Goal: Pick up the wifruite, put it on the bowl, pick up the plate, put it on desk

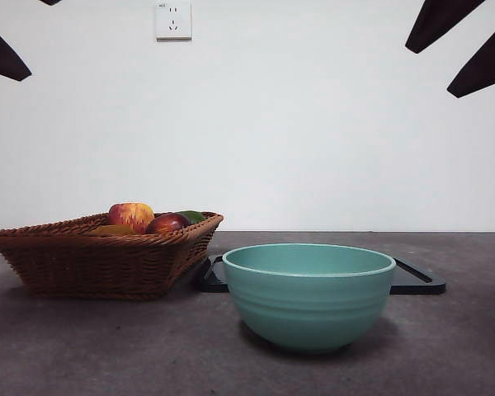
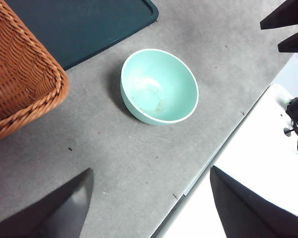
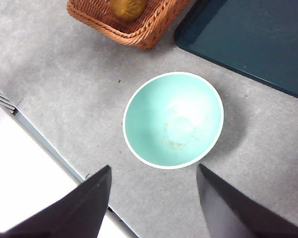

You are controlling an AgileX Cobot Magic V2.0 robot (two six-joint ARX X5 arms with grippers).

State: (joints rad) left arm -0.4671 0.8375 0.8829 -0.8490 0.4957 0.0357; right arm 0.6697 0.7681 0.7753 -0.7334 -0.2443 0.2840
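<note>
No brand, label or legible writing is being shown on any object; only a white wall socket is being seen on the wall behind, and no marking on it can be read.

The left gripper is being held high above the desk, jaws spread wide, nothing being gripped or touched. The right gripper is likewise being held aloft, jaws wide apart and empty. In the front view only black tips are being seen at the top corners.

The bowl is being viewed almost directly below the right gripper, just ahead of its jaws; from the left gripper it is lying further ahead, standing upright on the desk. Its teal interior is being shown with faint brownish smudges and nothing inside.

Beyond the bowl, away from both grippers, a dark flat tray is lying on the desk; in the front view its black rim is being seen behind the bowl, and whether the two are touching cannot be told.

A brown wicker basket is standing just beside the tray, well apart from both grippers. The wifruite, ochre-brown, is being seen in the basket from the right wrist view. A red-and-yellow apple, a dark red fruit and a green item are also being held in the basket.
</note>
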